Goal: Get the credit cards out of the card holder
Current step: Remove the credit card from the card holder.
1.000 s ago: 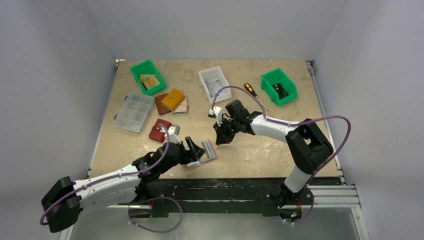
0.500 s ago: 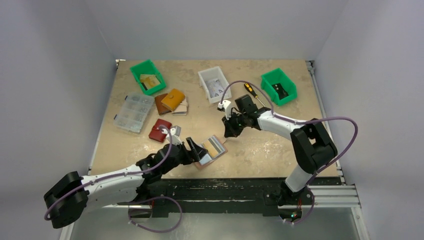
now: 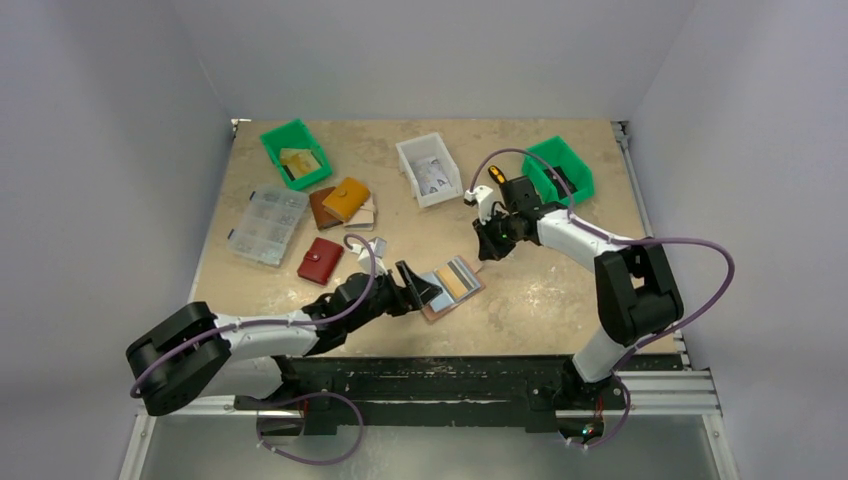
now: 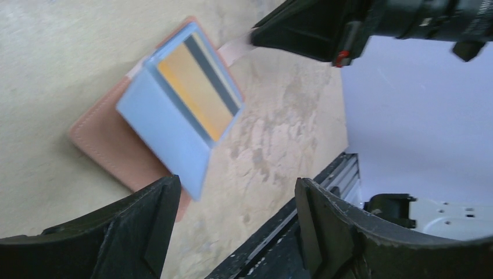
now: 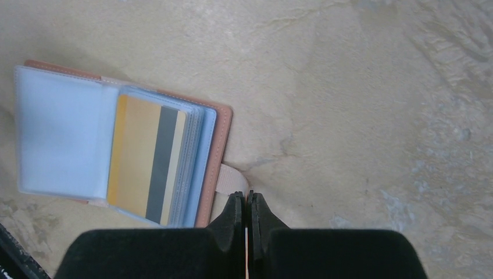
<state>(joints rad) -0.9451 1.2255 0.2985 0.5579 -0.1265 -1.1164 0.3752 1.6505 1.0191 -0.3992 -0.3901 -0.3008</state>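
1. The holder (image 3: 452, 287) lies open on the table (image 3: 560, 300), lower centre of the overhead view, showing a gold card (image 5: 131, 157).
2. The right gripper (image 5: 244, 200) has its jaws pinched on the holder's tab (image 5: 232, 177).
3. The left gripper (image 4: 235, 195) has its jaws apart, empty, just beside the holder.

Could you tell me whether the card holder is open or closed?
Open: the card holder lies spread, clear sleeves exposed, gold card inside one.

Open room on the bare surface (image 3: 560, 300) right of the card holder (image 3: 455, 283); blocked on its left by the left hand (image 3: 425, 287), at its far corner by the right hand (image 3: 489, 248).
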